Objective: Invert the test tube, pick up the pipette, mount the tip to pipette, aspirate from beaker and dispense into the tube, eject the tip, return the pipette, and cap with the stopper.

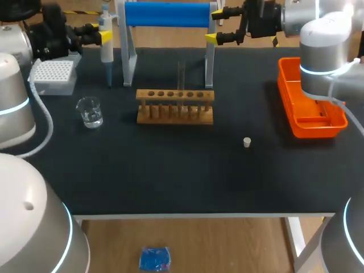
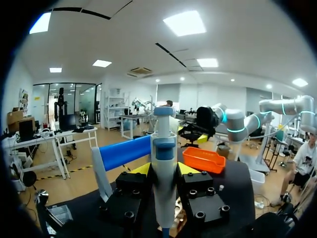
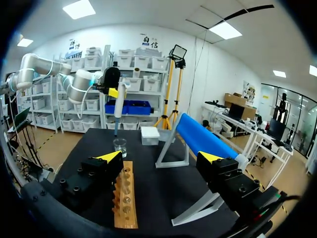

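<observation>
Head view. Left gripper at the table's 11 o'clock, clamped on the pipette; holds it plumb, nose down, as suits seating a tip or dipping. Hangs at 2 o'clock of the tip box; tip mounted or not, cannot tell. Beaker at 5 o'clock of that box, near enough for a short carry. Test tube upright in the wooden rack, mid-table, placed for filling. Stopper at 4 o'clock of the rack, probably for last. Right gripper at 1 o'clock, spread and empty, judged parked out of the way.

Left wrist view. Yellow fingers pinching the pipette barrel from both sides.

Right wrist view. Nothing between the wide fingers; rack beneath the gripper, beaker and pipette ahead toward 11 o'clock.
</observation>
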Tool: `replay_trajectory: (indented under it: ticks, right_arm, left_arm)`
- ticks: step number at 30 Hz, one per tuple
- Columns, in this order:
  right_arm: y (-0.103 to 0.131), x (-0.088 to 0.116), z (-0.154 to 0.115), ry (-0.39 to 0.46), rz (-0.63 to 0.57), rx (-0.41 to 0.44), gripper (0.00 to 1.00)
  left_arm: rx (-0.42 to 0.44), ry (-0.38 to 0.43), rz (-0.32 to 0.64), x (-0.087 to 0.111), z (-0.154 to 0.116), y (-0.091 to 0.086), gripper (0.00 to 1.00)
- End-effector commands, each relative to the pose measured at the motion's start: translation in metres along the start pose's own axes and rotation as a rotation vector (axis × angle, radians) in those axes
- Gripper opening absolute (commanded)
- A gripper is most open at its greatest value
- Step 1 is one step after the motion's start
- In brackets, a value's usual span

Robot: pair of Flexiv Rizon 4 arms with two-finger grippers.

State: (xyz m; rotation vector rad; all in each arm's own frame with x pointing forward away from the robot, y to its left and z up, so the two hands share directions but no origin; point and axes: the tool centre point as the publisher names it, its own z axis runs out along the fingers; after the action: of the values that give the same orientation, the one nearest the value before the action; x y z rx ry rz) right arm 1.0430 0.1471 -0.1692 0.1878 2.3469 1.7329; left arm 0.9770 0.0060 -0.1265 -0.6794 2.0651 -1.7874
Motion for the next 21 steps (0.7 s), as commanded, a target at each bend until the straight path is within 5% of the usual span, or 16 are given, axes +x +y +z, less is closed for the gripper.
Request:
replay_trajectory:
  ticks: [1, 21]
  right_arm:
    - [0.000, 0.000, -0.001, 0.003, 0.001, 0.003, 1.00]
    - [0.000, 0.000, -0.001, 0.003, 0.001, 0.003, 1.00]
  left_arm:
    - [-0.005, -0.046, -0.002, -0.013, 0.018, -0.010, 0.00]
    - [-0.024, -0.256, -0.021, -0.017, 0.065, -0.035, 0.00]
